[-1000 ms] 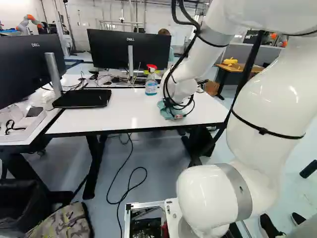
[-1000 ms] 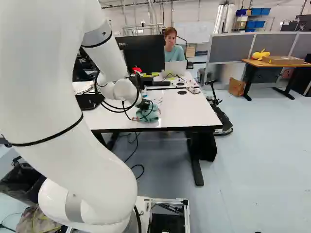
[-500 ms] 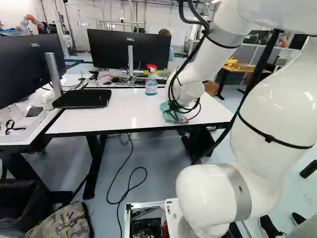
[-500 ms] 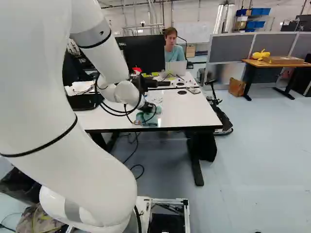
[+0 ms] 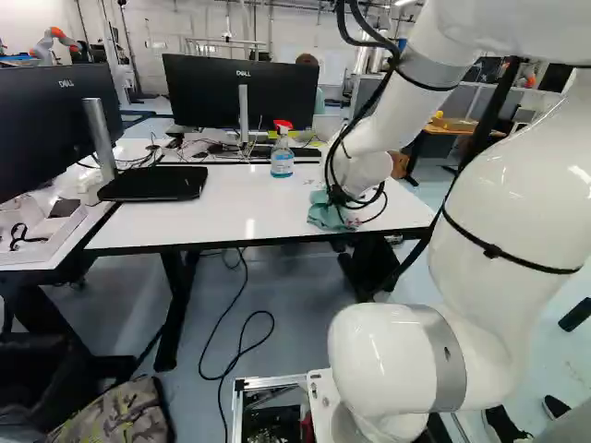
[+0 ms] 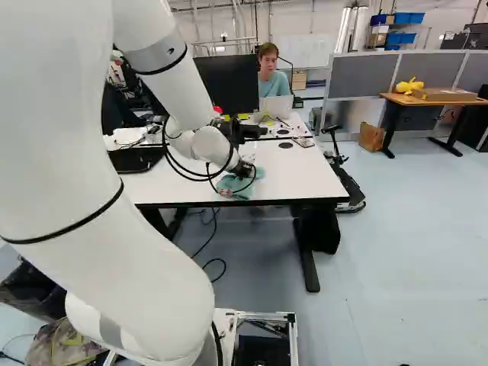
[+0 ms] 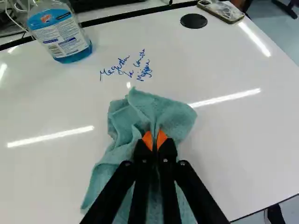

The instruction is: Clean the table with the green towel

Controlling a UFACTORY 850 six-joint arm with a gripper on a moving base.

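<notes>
Gripper (image 7: 155, 139) pinches green towel (image 7: 174, 115) near the tabletop's (image 7: 229, 149) front edge, likely so loose folds can wipe blue writing (image 7: 122, 71).

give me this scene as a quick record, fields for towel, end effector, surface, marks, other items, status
towel: green towel, bunched up on the table
end effector: the end effector is closed on a fold of the towel
surface: white table
marks: blue handwriting, just ahead of the towel, not covered by it
other items: spray bottle with blue liquid and red nozzle; phone near a black disc; monitor beyond the bottle
status: cleaning unfinished, writing not yet wiped off
</notes>
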